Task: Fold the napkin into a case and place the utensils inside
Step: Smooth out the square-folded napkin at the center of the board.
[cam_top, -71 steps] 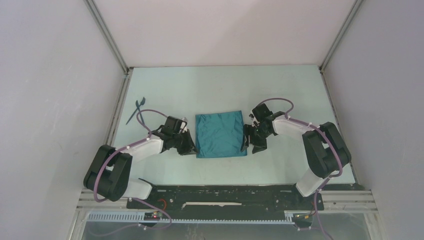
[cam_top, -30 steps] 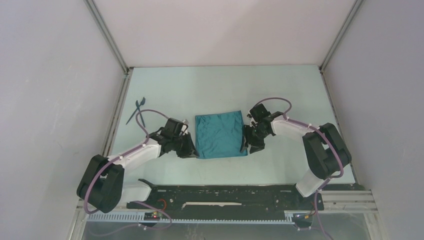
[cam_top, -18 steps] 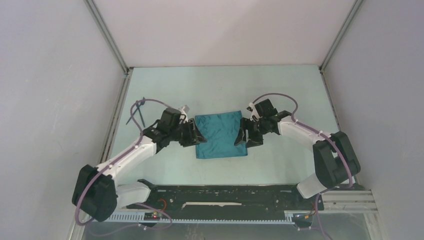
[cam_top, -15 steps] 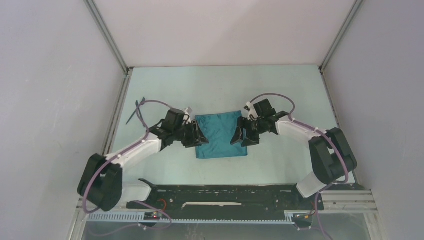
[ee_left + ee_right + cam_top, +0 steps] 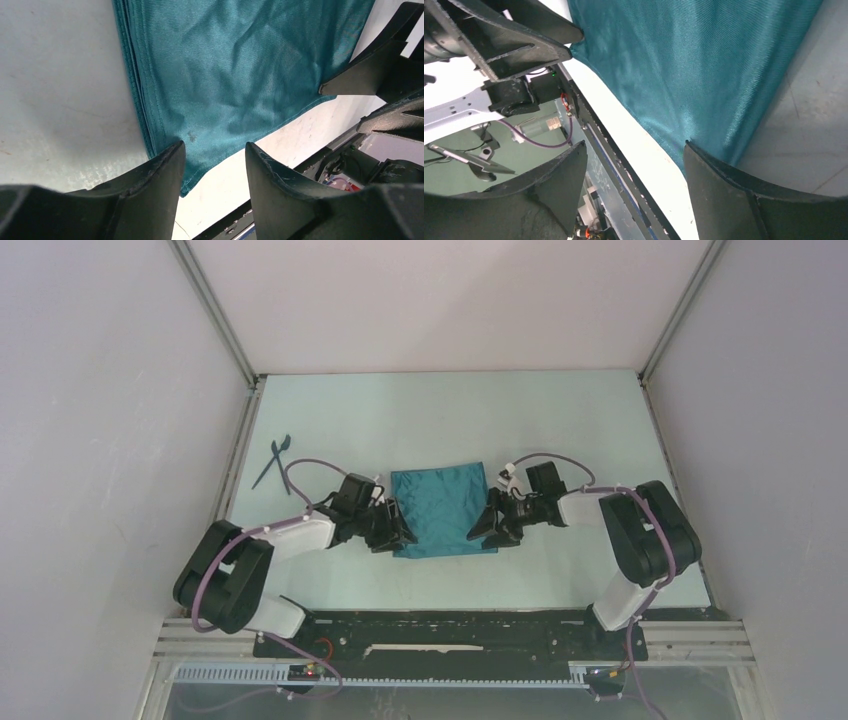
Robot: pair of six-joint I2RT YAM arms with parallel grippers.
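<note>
Napkin lies flat at the centre of the top view on the pale table. It is teal, roughly square and lightly creased. The left wrist view shows stacked edges along one side, so it is folded in layers.

Left gripper sits low at the napkin's lower-left corner. Its jaws are parted and the corner lies between the fingers, but nothing is pinched.

Right gripper is at the lower-right corner, jaws spread wide astride the cloth edge, gripping nothing. Each wrist view catches the other gripper across the cloth.

Two thin dark utensils lie crossed in the upper left of the top view, near the table's left edge and well apart from the napkin. They are too small to identify, possibly a spoon and a fork.
</note>
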